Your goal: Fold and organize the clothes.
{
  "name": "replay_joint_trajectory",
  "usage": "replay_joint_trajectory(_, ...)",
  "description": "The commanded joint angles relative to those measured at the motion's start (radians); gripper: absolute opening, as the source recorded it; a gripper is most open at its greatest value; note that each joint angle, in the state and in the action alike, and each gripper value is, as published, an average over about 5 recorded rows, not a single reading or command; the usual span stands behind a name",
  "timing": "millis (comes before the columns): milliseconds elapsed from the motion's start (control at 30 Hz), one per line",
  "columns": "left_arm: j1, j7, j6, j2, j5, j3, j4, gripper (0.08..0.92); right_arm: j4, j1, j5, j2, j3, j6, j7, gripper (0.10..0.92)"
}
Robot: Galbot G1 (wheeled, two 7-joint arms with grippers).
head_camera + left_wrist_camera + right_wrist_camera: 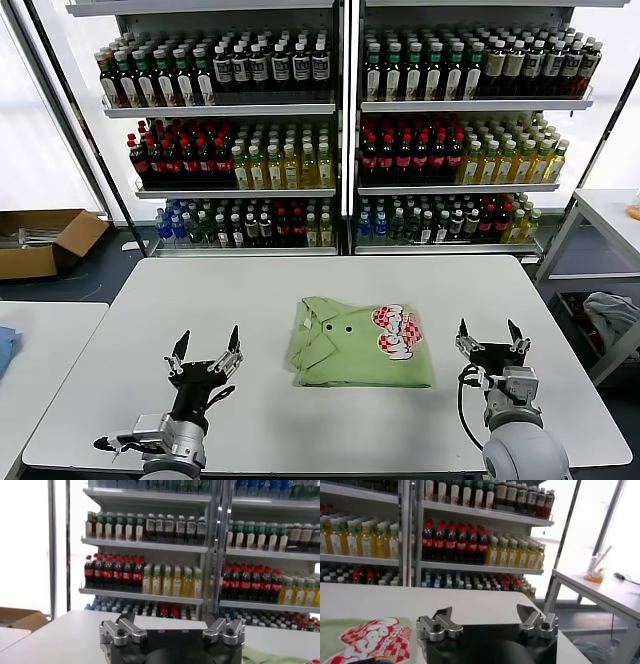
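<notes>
A light yellow-green shirt lies folded into a neat rectangle in the middle of the white table, collar and buttons up, red-and-white chest print toward its right side. My left gripper hovers open over the table's front left, well apart from the shirt. On the front right my right gripper is also open, a short way off the shirt's right edge. Both point forward, nearly level, with nothing between their fingers. The right wrist view shows the print beside the right gripper. A corner of the shirt shows past the left gripper.
Tall shelves of bottled drinks stand behind the table. A second white table adjoins on the left, and a cardboard box sits on the floor beyond it. A rack with a bundle of cloth stands at the right.
</notes>
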Motion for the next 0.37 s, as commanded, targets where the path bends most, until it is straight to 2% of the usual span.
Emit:
replay_joint_trajectory(33,0.012,0.003,-0.026,-0.003,0.002,0.003,-0.007,0.823,0.01,-0.021,-0.007,0.002,0.004,0.009,-0.003,0.823)
replay_joint_trajectory(367,0.009,0.018,-0.026,-0.004,0.043,0.009,0.004,0.823,0.012,-0.02,-0.019,-0.004,0.006,0.018,-0.009,0.823)
